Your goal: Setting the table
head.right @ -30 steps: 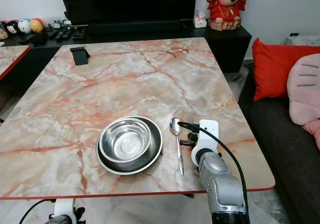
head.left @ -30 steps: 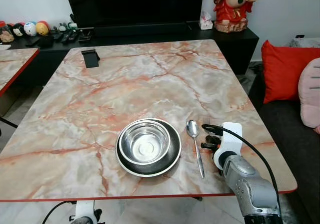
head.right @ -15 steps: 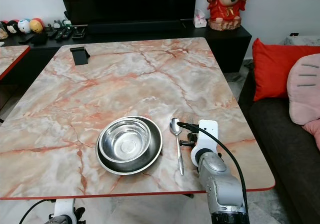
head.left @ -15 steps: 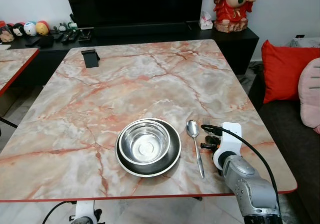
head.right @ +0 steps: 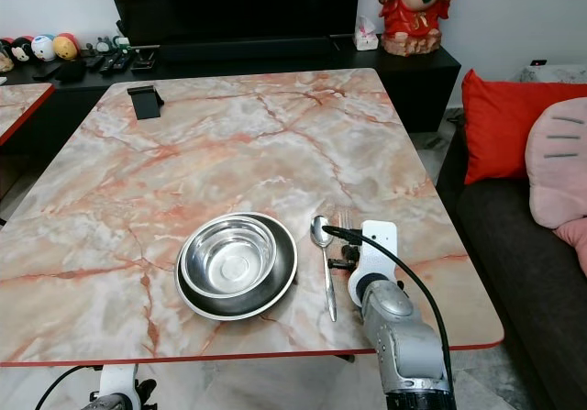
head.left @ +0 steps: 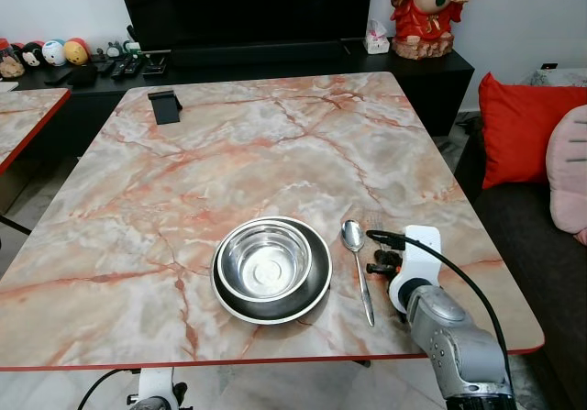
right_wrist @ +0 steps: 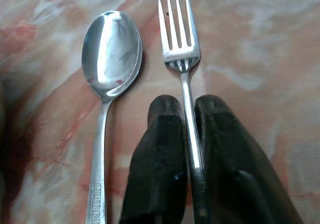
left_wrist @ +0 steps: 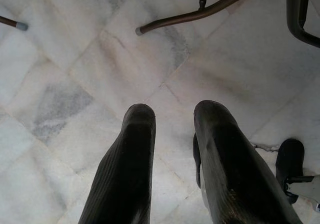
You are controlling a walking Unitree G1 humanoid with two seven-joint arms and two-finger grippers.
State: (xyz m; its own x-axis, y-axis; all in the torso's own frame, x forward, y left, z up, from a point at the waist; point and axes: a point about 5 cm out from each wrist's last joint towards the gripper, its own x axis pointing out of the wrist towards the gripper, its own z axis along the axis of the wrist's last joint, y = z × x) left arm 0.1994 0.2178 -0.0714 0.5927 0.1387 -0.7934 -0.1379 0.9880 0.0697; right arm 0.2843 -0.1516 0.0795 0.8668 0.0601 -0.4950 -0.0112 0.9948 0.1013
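The right hand [right_wrist: 186,114] is clenched on the handle of a fork [right_wrist: 180,33], holding it low over the marble worktop [head.left: 275,144] just beside the spoon [head.left: 356,249], at the lower right of the head views. A steel bowl [head.left: 266,259] sits in a dark plate [head.left: 316,286] left of the spoon. The step in hand looks like laying the fork parallel to the spoon; next it calls for letting go and lifting clear without nudging either. The left hand [left_wrist: 172,119] hangs over the floor [left_wrist: 75,58], fingers apart and grasping nothing.

The marble table [head.left: 275,144] carries a plate [head.left: 316,286] near its front edge, with a spoon [head.left: 356,249] and fork [right_wrist: 179,28] just beside it. A black stand [head.left: 166,105] sits at the far left corner.
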